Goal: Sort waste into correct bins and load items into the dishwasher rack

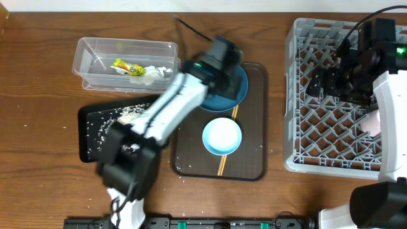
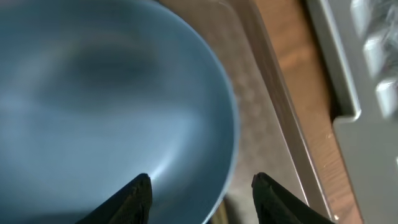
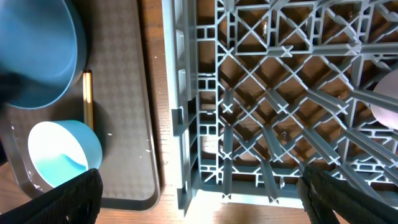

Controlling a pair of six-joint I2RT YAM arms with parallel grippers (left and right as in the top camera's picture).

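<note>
My left gripper (image 2: 200, 183) hangs low over the round dark-blue plate (image 2: 106, 99). Its jaws are apart and straddle the plate's right rim, one finger over the plate, the other over the brown serving tray (image 2: 261, 124). From overhead, the left gripper (image 1: 224, 63) covers part of the plate (image 1: 234, 95). Under the pale-blue bowl (image 1: 222, 136) lie the chopsticks (image 1: 226, 160). Over the left part of the dishwasher rack (image 1: 318, 143), my right gripper (image 3: 202, 186) stands wide open and empty. A pinkish cup (image 3: 385, 99) sits in the rack.
A clear tub (image 1: 95, 51) at the back left holds a yellow-green wrapper (image 1: 127, 67) and a white tissue (image 1: 157, 72). In front of it, a black tray (image 1: 92, 137) carries scattered rice (image 1: 130, 114). A few grains lie on the wooden table.
</note>
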